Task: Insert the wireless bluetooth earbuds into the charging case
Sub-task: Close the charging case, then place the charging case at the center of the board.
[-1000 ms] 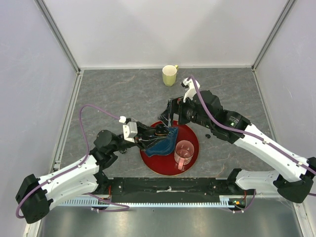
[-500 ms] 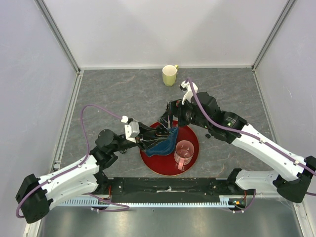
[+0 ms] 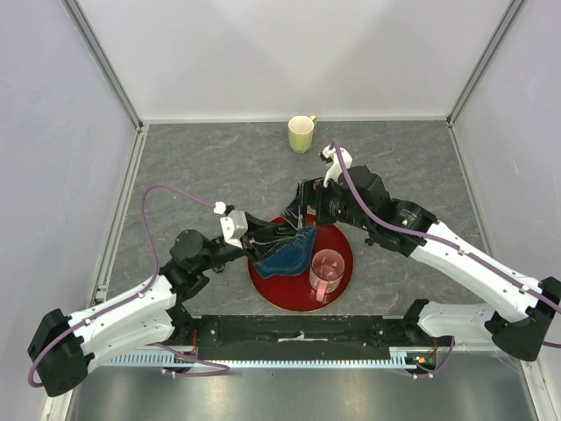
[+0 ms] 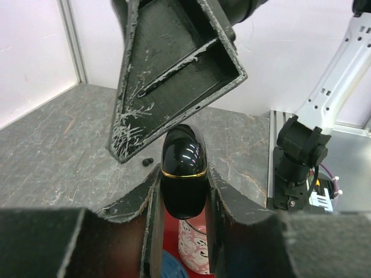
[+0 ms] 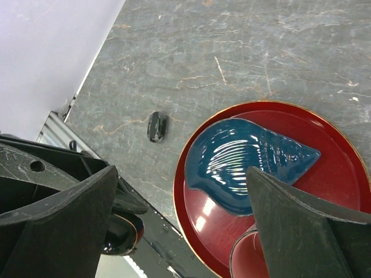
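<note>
My left gripper [image 4: 184, 174] is shut on a glossy black charging case [image 4: 182, 152] with a gold band; the case is closed and held upright over the back part of the red plate [image 3: 342, 263]. My right gripper [image 5: 181, 174] is open and empty, hovering just above and beyond the held case. One of its fingers [image 4: 174, 75] fills the top of the left wrist view. Two tiny black earbuds [image 4: 147, 161] lie on the table past the plate; they also show in the top view [image 3: 369, 240]. A second black case [image 5: 156, 126] lies on the table left of the plate.
On the red plate are a blue shell-shaped dish [image 3: 285, 256] and a pink patterned cup [image 3: 327, 270]. A pale green mug [image 3: 301, 133] stands near the back wall. Walls close the table on three sides.
My left gripper has hardly moved with the case. The right gripper has shifted slightly closer to it.
</note>
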Robot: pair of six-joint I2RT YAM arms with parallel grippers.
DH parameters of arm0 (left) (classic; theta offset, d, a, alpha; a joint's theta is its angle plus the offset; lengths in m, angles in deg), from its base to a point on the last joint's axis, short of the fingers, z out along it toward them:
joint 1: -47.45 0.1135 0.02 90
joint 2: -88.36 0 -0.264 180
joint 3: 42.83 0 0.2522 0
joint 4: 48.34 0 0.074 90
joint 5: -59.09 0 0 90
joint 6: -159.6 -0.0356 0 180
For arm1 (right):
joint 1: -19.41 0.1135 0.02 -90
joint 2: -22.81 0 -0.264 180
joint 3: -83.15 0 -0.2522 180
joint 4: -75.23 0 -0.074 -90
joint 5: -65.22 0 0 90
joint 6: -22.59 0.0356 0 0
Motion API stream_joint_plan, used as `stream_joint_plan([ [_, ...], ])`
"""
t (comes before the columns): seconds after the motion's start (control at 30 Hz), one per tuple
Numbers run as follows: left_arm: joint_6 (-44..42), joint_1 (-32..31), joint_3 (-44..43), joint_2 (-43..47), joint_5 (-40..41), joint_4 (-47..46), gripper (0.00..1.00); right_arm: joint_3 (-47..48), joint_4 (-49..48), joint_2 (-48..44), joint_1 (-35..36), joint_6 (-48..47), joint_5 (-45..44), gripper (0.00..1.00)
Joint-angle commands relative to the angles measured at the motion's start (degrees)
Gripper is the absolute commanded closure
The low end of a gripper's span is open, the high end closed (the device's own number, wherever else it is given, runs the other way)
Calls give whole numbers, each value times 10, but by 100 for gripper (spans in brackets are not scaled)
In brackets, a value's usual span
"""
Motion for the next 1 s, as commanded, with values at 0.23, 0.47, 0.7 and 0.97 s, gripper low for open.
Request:
stream_joint_plan([
  [0.23,95,4,-102,-24,150,174,98,-43,36,-92,3,115,-271,2],
  [0.47,206,75,-196,-140,80,263,98,-59,60,-151,1,113,-388,2],
  [0.7,298,158,-305,-307,-47,288,98,-70,77,-167,1,129,-383,2],
  [0.97,393,179,-430,-495,-129,257,98,-78,88,-188,1,124,-378,2],
])
